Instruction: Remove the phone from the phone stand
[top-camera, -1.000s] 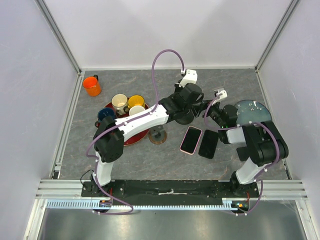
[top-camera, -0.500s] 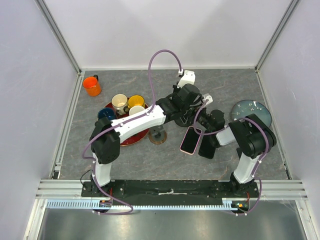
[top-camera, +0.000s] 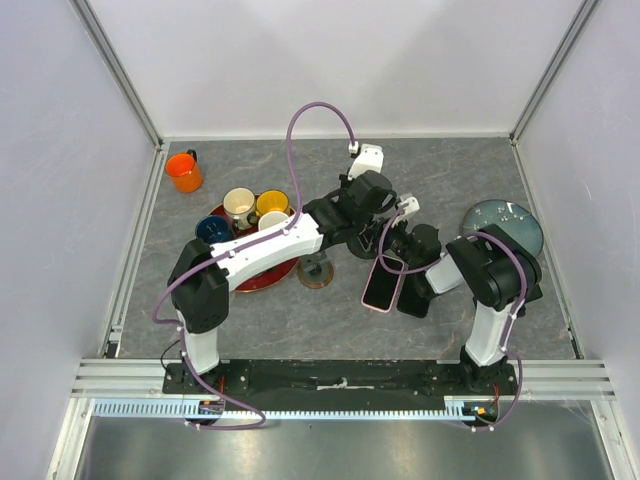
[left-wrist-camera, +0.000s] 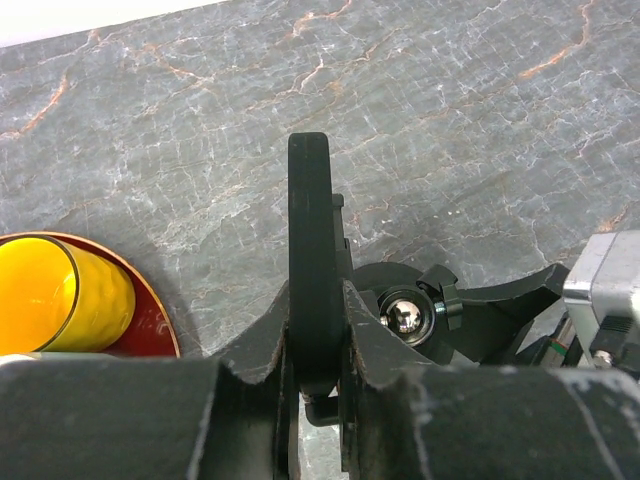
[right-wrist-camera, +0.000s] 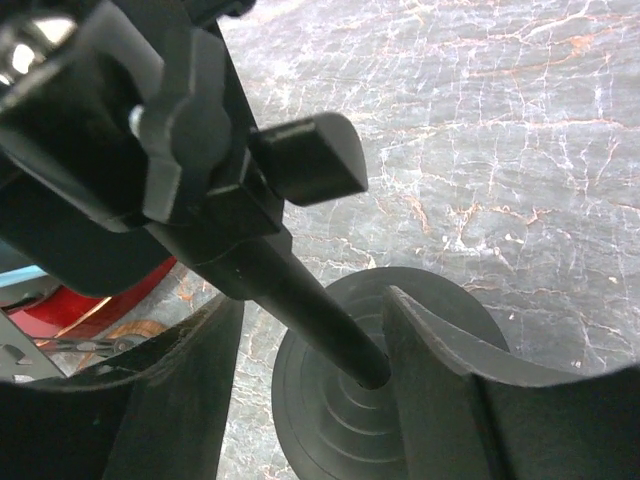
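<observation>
The left gripper (left-wrist-camera: 315, 335) squeezes a black flat piece (left-wrist-camera: 310, 220); I cannot tell if it is phone or holder. The right gripper (right-wrist-camera: 312, 300) has slid in and now stands open around the stand's pole (right-wrist-camera: 285, 285), ready to steady it. Only the top view shows the pink-edged phone (top-camera: 380, 285), lying flat just below both grippers.
</observation>
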